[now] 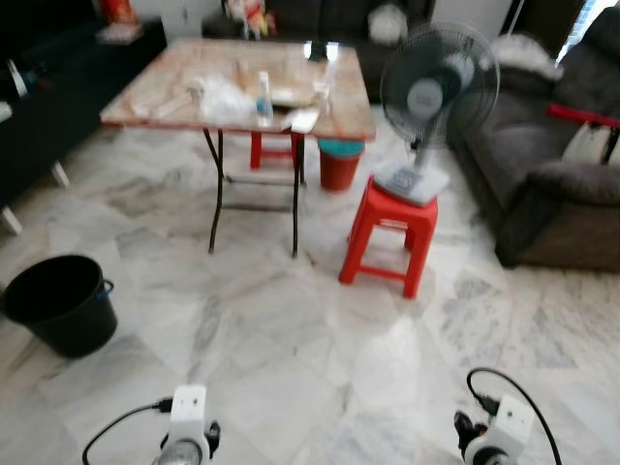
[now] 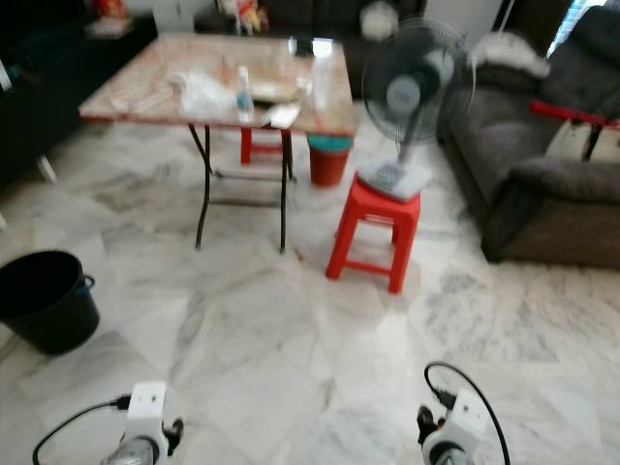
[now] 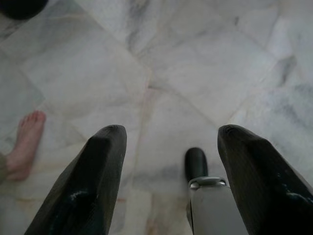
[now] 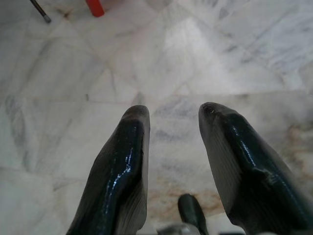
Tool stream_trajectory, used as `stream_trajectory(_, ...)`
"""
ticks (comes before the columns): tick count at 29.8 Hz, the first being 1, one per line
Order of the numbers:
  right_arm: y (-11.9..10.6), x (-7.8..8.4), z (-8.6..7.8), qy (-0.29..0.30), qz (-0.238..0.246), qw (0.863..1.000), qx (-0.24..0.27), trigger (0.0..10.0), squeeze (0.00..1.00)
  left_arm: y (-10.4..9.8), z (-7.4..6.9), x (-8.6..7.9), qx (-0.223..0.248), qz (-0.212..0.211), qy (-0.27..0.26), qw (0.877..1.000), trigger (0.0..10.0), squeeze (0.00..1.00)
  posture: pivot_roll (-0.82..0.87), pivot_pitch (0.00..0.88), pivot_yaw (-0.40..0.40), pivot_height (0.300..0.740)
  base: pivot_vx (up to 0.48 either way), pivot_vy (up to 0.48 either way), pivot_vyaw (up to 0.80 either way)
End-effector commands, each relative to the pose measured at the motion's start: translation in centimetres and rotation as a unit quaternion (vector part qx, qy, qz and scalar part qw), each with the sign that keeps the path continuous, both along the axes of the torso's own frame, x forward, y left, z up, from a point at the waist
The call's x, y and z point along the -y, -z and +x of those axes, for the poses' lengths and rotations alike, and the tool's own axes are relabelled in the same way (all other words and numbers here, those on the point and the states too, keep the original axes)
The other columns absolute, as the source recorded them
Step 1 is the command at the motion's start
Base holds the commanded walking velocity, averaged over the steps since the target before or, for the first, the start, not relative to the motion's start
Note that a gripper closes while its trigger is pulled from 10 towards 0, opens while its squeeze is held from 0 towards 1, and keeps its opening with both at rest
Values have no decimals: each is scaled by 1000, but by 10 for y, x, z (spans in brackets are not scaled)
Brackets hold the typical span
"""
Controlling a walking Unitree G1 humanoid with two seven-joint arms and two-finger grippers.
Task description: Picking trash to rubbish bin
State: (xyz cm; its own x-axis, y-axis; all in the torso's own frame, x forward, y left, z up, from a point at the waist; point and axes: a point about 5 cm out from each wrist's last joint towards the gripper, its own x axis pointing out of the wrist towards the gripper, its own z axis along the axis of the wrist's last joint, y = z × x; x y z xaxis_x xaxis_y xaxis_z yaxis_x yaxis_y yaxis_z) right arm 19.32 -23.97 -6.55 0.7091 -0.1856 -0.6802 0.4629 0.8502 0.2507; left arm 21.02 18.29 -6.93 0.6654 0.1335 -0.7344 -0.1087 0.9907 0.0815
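While I stand on the marble floor some way from the worktop, both my arms hang low at the bottom edge of the frame. My left pincer is released, its two black fingers wide apart over bare tile, and my right pincer is also released and grasps nothing.

What I take for the trash lies on the worktop in the upper middle of the frame: a crumpled clear plastic bag, a small bottle standing just beside it, and some flat papers at the near edge. All are blurred, so I cannot tell more detail.

I judge the bag very light and soft; it will collapse, so I should pinch a gathered fold. The bottle looks light but smooth, maybe slippery; better to take it around its middle. The black bin waits on the floor at the left of the frame, well apart from the worktop.
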Motion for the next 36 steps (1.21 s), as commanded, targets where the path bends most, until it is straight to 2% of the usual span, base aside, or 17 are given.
stream_trajectory(1,-1,6,-2,7,-7,1000,-1,10000,0,-2,4,6,8,-11,0,1000,10000,0,-89,17,-32,740,0,0,0)
stream_trajectory(7,-1,6,-2,-7,-14,1000,-3,10000,0,-5,8,6,17,-2,0,1000,10000,0,-92,16,-34,740,439,0,144)
stream_trajectory(14,-2,6,-1,-4,-15,1000,-1,10000,0,-6,10,7,20,-1,7,1000,10000,0,-93,17,-34,740,465,0,726)
stream_trajectory(25,-2,6,1,-8,-17,1000,-4,10000,0,-4,9,10,18,-3,7,1000,10000,0,-92,16,-38,740,464,0,172)
stream_trajectory(28,-3,6,1,-32,-37,999,-11,10000,0,-4,8,10,16,-4,9,1000,10000,0,-90,16,-37,740,464,0,0)
stream_trajectory(29,-3,4,3,-109,-92,989,-34,10000,0,-4,8,10,14,1,20,1000,10000,0,-91,20,-34,740,461,0,0)
stream_trajectory(30,-3,4,3,-109,-92,989,-34,10000,0,-4,8,10,14,1,20,1000,10000,0,-91,20,-34,740,461,0,0)
stream_trajectory(31,-2,1,3,-182,-143,971,-57,10000,0,-4,8,11,12,6,35,999,10000,0,-94,20,-33,740,461,0,0)
stream_trajectory(32,-1,1,1,-224,-174,956,-75,10000,0,-3,8,12,10,9,46,999,10000,0,-95,21,-33,740,465,0,0)
stream_trajectory(36,1,8,-4,-266,-222,932,-108,10000,0,-3,7,12,7,15,56,998,10000,0,-94,21,-34,740,461,0,0)
